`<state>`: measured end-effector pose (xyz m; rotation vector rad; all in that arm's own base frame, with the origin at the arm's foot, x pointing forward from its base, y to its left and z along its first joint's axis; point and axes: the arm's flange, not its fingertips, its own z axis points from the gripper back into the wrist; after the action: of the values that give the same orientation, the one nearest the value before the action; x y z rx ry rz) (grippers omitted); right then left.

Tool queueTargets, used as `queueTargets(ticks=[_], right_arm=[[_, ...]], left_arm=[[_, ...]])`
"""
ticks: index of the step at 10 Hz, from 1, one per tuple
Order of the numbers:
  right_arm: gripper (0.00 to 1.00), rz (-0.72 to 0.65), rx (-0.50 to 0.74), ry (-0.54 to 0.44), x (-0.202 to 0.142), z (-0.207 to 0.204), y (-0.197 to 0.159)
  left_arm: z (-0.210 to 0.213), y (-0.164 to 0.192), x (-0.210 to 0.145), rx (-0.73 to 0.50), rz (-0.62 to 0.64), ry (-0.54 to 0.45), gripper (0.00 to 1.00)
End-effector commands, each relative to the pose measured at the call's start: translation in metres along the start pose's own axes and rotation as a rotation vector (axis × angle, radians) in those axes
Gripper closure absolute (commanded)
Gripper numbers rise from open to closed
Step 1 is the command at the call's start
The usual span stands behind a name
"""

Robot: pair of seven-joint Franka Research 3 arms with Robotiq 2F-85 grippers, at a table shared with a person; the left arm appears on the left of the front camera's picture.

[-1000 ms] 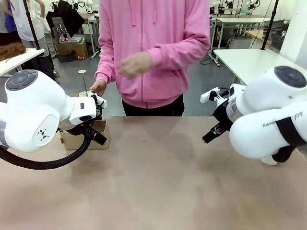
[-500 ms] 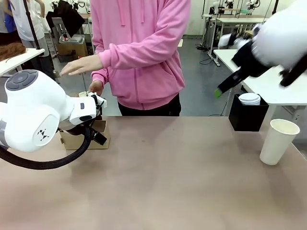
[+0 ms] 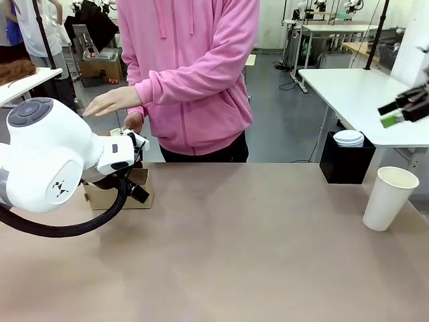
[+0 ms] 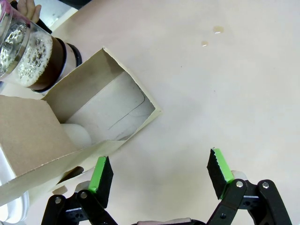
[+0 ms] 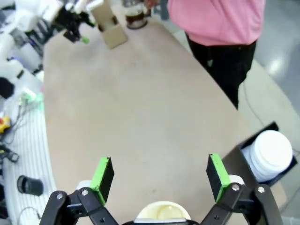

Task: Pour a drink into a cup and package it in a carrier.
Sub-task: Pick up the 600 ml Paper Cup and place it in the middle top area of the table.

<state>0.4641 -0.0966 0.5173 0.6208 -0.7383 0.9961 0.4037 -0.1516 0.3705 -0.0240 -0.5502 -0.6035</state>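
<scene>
The drink (image 4: 49, 58), dark brown with foam on top, sits in a clear jug beside the carrier (image 4: 42, 136), a brown cardboard tray at the table's far left (image 3: 110, 196). My left gripper (image 4: 159, 174) hangs open well above the table next to the carrier, holding nothing. A person's hand (image 3: 136, 122) rests at the jug. The white paper cup (image 3: 389, 198) stands empty at the right edge. My right gripper (image 5: 159, 178) is open, high over the cup's rim (image 5: 163, 211). It is also at the far right of the front view (image 3: 401, 113).
A black box of white lids (image 3: 347, 155) stands behind the cup at the far right edge. The person in a pink hoodie (image 3: 194, 74) stands at the far side, one hand (image 3: 112, 100) held out flat above my left arm. The wide middle of the table (image 3: 234, 241) is bare.
My right arm has swung up and off to the right, uncovering the cup and the lid box. The person shifted left and stretched a hand out. My left arm stayed put.
</scene>
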Motion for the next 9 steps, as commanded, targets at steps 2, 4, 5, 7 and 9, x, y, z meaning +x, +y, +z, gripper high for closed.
queueTargets(ticks=[2, 4, 5, 7, 9], right_arm=[[0.0, 0.012, -0.014, -0.085, -0.039, -0.014, -0.013], [0.0, 0.005, 0.006, -0.037, -0.026, 0.005, -0.009], [0.0, 0.005, 0.006, -0.037, -0.026, 0.005, -0.009], [0.0, 0.014, 0.001, -0.035, -0.035, 0.0, -0.013], [0.0, 0.021, -0.033, -0.182, -0.072, 0.025, -0.014]], left_arm=[[0.0, 0.0, 0.0, -0.001, 0.0, 0.0, 0.0], [0.0, 0.0, 0.0, -0.001, 0.0, 0.0, 0.0], [0.0, 0.0, 0.0, -0.001, 0.0, 0.0, 0.0], [0.0, 0.0, 0.0, -0.001, 0.0, 0.0, 0.0], [0.0, 0.0, 0.0, -0.001, 0.0, 0.0, 0.0]])
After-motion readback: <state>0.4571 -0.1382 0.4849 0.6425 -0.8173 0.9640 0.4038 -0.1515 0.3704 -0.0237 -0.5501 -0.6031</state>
